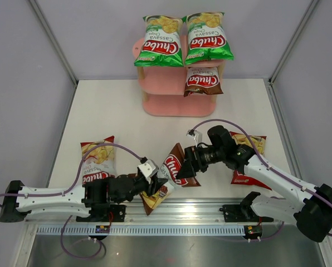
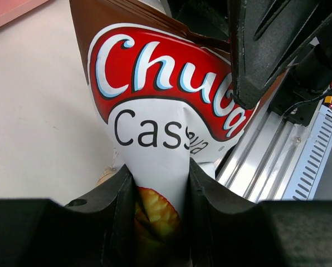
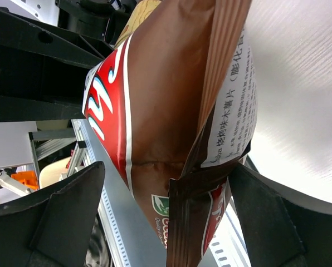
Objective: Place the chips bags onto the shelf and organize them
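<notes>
Your left gripper is clamped on the lower end of the brown bag, with its pads pinching the foil. Your right gripper straddles the bag's other end with its jaws spread wide, not biting yet as far as the wrist view shows. The bag hangs tilted between the two arms, near the middle of the near edge. Out at the far edge, the shelf already carries three: the left green bag and right green bag side by side on top, and a second brown bag on the middle board's right side. Three are left, I'd say: this one, a red bag toward the near-left corner, and another red bag partly under your right arm.
</notes>
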Controlling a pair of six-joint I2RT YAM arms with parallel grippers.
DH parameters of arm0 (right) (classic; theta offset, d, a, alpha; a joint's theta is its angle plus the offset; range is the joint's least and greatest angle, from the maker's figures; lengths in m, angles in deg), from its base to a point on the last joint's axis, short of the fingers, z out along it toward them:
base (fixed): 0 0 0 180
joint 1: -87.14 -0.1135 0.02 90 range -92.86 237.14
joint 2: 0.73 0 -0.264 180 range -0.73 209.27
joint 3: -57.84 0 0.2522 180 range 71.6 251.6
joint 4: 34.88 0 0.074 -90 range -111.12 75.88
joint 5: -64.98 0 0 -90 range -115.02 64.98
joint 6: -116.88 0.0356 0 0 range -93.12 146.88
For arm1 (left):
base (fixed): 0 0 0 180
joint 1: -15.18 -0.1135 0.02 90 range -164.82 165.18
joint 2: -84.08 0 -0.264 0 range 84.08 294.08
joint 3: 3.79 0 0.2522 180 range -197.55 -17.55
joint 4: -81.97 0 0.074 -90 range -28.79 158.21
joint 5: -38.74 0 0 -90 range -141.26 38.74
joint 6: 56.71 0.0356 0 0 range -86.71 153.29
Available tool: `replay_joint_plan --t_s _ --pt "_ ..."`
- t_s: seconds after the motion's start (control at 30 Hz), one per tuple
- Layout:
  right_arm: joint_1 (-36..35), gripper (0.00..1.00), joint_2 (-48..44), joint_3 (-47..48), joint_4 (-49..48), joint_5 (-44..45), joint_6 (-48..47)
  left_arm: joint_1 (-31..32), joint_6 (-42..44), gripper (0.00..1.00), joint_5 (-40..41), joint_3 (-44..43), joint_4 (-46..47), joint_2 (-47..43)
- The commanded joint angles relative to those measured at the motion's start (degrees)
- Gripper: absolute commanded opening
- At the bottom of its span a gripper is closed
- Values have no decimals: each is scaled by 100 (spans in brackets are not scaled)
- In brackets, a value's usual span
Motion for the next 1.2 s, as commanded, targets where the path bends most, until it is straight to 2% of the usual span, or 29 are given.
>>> replay_joint_plan --t_s 0.0,0.1,0.13,0.17,0.33,0.4,0.43,0.5,0.57,0.6,0.73,0.97,1.17 --pt "-212 96 47 17 -581 -655 90 7 145 20 236 -108 965 -131" --pt "-212 85 169 -96 -1010 -699 361 7 171 21 183 -116 983 -166" --pt "-212 72 214 -132 -1273 -769 441 7 172 22 166 -125 983 -166" --pt "-203 64 257 -132 -1345 -769 502 7 180 22 139 -125 974 -166" --pt "-212 48 355 -115 -1591 -735 538 7 163 28 183 -178 799 -201" --pt "-203 36 276 -106 -1653 -699 538 7 102 34 288 -178 711 -245" --pt "-211 32 258 -97 -1653 -664 538 7 84 42 358 -178 580 -245" --pt "-212 26 188 -97 -1671 -603 503 7 -47 51 595 -204 430 -262" --pt "-211 4 153 -97 -1697 -436 494 7 -127 61 841 -257 210 -254" --pt "-212 0 152 -106 -1724 -375 512 7 -223 63 921 -266 140 -245" --pt "-212 0 223 -141 -1943 -295 599 7 -373 72 1158 -292 -150 -245" --pt "-212 0 170 -211 -1988 311 679 7 -768 99 1449 -520 -844 -420" --pt "-212 0 284 -54 -1522 935 477 7 -1058 99 1387 -679 -1355 -763"
